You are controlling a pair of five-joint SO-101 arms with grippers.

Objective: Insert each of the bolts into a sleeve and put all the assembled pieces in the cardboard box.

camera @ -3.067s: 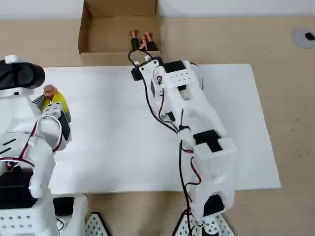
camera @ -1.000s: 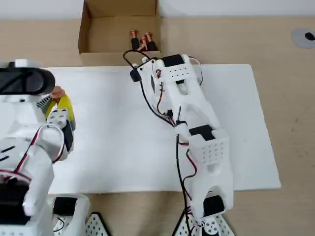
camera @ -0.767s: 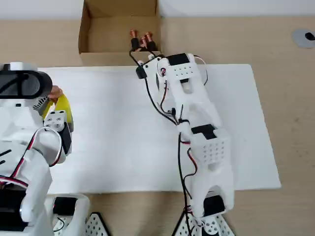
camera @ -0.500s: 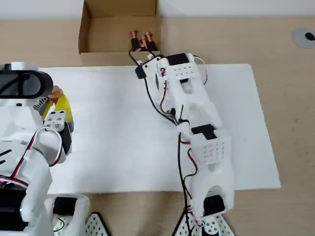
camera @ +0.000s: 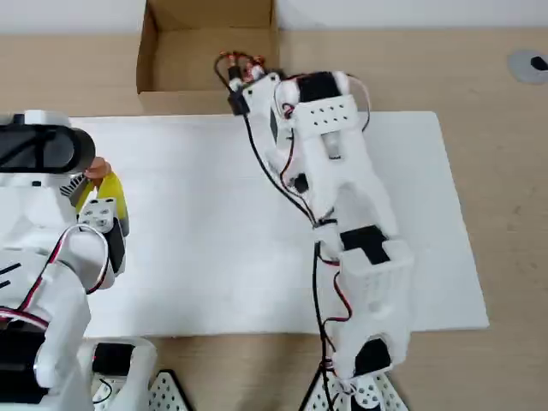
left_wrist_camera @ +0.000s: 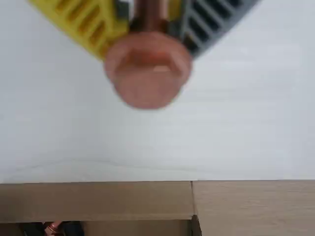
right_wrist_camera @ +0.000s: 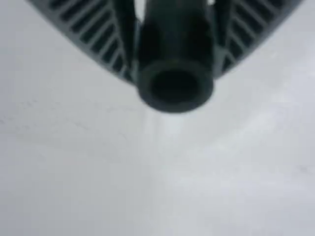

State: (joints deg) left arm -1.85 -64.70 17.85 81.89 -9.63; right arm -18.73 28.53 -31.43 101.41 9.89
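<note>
Risk | left tool (left_wrist_camera: pixel 147 14) pinching bolt (left_wrist_camera: pixel 147 69), well apart from cardboard box (camera: pixel 154 51) | right tool (right_wrist_camera: pixel 174 19) pinching sleeve (right_wrist_camera: pixel 174 83) near box | we fear misalignment jamming bolt

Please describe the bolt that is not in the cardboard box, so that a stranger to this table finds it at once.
Find the white mat and go to its left edge, where the left gripper, partly yellow, stands. It grips a copper bolt by the shank. Unlike the pieces in the cardboard box, it shows no black sleeve.
</note>
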